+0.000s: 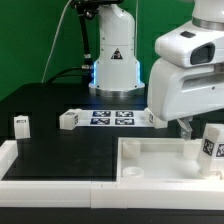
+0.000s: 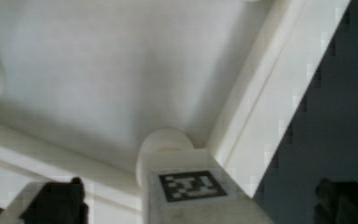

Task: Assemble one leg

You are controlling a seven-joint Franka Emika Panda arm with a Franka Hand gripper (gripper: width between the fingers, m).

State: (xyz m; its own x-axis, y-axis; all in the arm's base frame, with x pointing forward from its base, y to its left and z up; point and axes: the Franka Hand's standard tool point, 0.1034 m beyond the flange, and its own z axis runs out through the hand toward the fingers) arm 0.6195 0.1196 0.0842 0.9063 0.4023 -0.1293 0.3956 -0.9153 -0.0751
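Wrist view: gripper (image 2: pixel 197 195) jaws spread wide, poised above leg (image 2: pixel 181 170) standing on white panel (image 2: pixel 105 80).

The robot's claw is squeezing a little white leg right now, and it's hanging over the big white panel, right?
Not quite. The gripper is open and holds nothing: the wrist view shows its fingers spread apart, with the leg standing free between them. The rest is right: it hangs over the big white panel.

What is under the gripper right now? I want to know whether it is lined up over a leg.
Below the open gripper stands one leg, tag facing sideways, on the white panel. The leg's foot and the panel beneath it are hidden.
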